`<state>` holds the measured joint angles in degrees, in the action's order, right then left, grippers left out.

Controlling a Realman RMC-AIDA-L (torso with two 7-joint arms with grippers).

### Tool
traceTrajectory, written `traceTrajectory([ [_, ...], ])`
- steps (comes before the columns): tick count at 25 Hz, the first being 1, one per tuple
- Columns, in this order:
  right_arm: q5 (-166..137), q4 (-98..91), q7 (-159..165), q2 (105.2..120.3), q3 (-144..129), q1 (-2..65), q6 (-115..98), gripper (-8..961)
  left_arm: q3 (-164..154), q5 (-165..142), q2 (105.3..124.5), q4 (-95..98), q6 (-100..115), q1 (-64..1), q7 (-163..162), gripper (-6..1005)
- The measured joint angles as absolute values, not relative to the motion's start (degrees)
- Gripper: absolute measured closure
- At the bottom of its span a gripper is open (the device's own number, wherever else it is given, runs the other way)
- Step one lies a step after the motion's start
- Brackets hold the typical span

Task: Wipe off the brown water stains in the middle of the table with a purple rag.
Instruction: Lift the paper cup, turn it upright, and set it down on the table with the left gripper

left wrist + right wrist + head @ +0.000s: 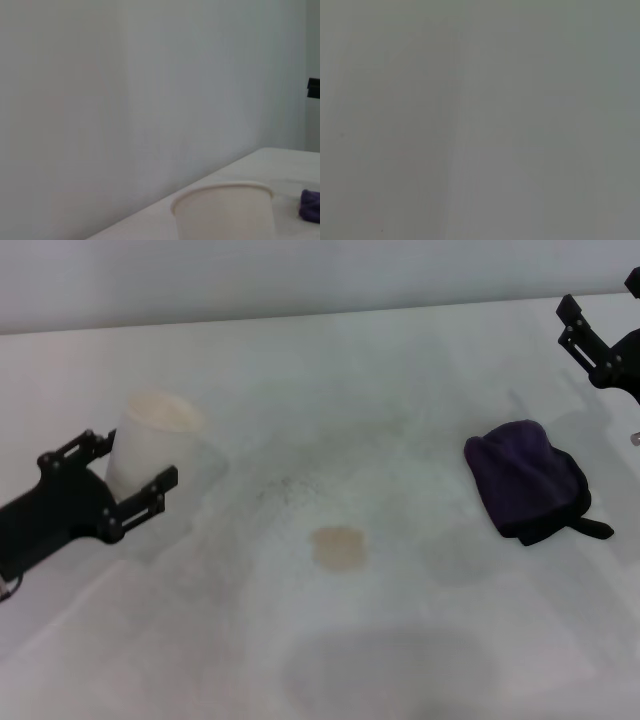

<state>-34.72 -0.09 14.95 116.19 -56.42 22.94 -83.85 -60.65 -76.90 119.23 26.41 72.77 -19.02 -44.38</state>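
Observation:
The purple rag [525, 480] lies bunched on the right of the white table [400, 390], its black tail toward the front right. A sliver of it shows in the left wrist view [311, 204]. The brown water stain [338, 547] is a small tan patch in the middle, left of the rag and apart from it. My right gripper [568, 324] is open and empty, raised behind and to the right of the rag. My left gripper [135, 468] holds the white paper cup at the far left. The right wrist view shows only blank grey.
A white paper cup [150, 440] is held up off the table at the left, between the left gripper's fingers; it also shows in the left wrist view [223, 210]. Faint grey smudges and specks lie around the stain. A grey wall runs behind the table's far edge.

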Motion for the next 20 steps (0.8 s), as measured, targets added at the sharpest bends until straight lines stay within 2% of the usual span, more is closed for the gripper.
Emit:
traceTrajectory([
  [8, -34.72, -0.09, 14.94, 116.09, -56.43, 22.55, -83.86, 91, -60.64, -68.96, 119.49, 14.16, 73.64, -18.76, -27.7, 270],
  [20, -34.71, 0.3, 14.97, 115.94, -56.43, 22.21, -83.82, 91, -60.27, -65.67, 119.54, 8.63, 72.19, -18.73, -23.37, 271],
])
